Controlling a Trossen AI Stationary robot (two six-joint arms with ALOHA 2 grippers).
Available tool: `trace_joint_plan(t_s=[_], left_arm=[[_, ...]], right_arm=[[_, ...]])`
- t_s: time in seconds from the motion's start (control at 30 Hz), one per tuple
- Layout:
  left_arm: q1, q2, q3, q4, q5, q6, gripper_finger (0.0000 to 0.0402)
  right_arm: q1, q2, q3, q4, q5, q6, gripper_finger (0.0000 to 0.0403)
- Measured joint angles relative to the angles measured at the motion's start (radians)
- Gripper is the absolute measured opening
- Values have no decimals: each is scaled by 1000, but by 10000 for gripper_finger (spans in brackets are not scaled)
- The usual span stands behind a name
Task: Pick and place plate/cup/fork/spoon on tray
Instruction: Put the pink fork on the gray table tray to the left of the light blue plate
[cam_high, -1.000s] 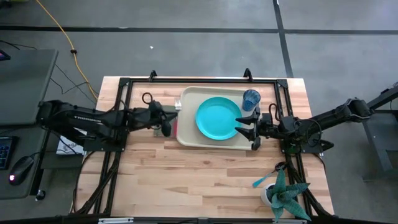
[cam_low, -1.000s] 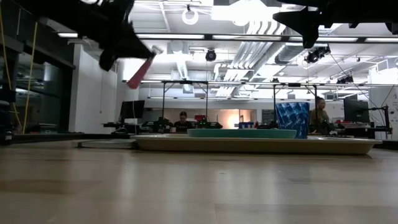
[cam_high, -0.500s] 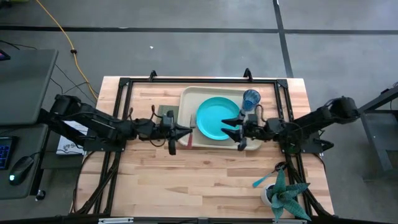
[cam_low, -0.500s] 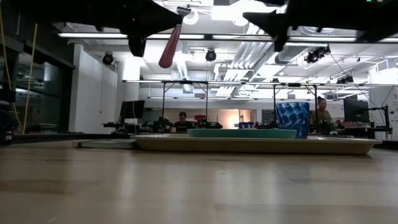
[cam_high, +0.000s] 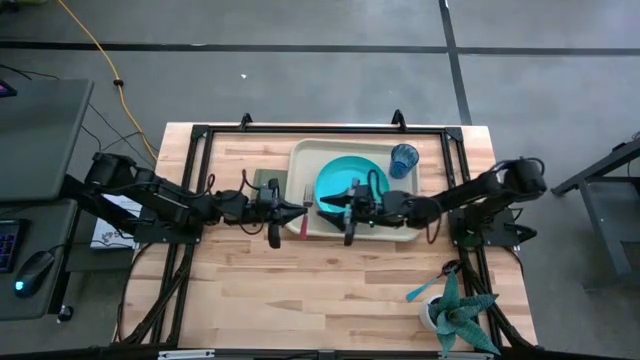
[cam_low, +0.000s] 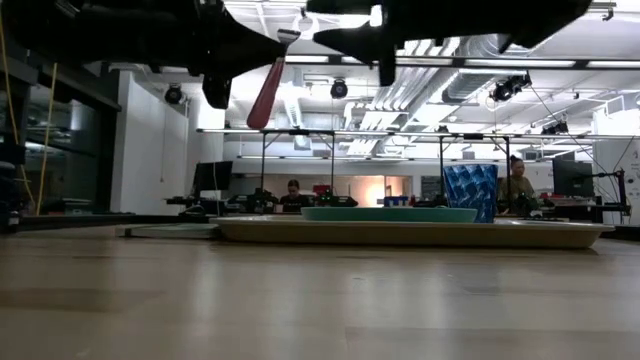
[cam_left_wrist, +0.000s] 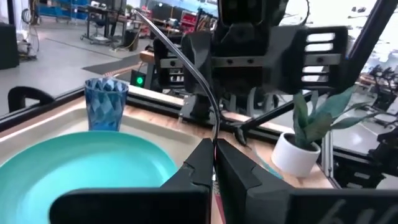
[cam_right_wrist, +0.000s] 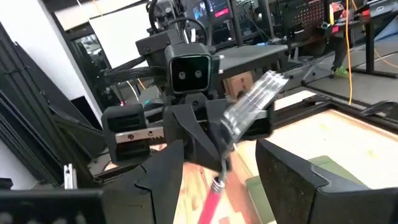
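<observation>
The left gripper (cam_high: 297, 210) hangs above the tray's (cam_high: 300, 160) left edge, its fingers clamped on the fork (cam_low: 266, 90). In the low view the fork hangs well above the worktop (cam_high: 330, 290), pink handle slanting down and tines uppermost by the gripper. In the right wrist view the fork's tines (cam_right_wrist: 252, 102) show just ahead of the left gripper, with the pink handle (cam_right_wrist: 210, 202) below them.

The right gripper (cam_high: 330, 205) reaches in from the right, over the plate's (cam_high: 350, 180) left part, with its fingers spread and nothing between them. It faces the left gripper nose to nose, the two tips near each other over the tray's left end. In the right wrist view the two dark fingers (cam_right_wrist: 165, 168) stand apart on either side of the fork.

The turquoise plate lies flat in the middle of the tray, which sits toward the worktop's far edge. The blue cup (cam_high: 404, 158) stands upright in the tray's far right corner, just beside the plate. The spoon (cam_high: 422, 290) lies on the worktop near its right front corner, blue handle toward the left, touching or just beside the potted plant (cam_high: 458, 315). A green pad (cam_high: 262, 182) lies on the worktop just left of the tray, partly under the left arm.
</observation>
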Motion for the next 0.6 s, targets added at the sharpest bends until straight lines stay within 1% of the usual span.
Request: trace_joint_plan(t_s=[0.17,0.3,0.43,0.6], left_arm=[[-2,0,1,15,26,0,0],[-14,0,1,17,26,0,0],[-21,0,1,23,27,8,0],[-21,0,1,25,27,1,0]], right_arm=[[0,76,107,-33,-18,3,193],[-1,90,169,-102,9,-1,193],[-1,92,188,-185,43,9,193],[-1,92,189,-187,53,19,193]])
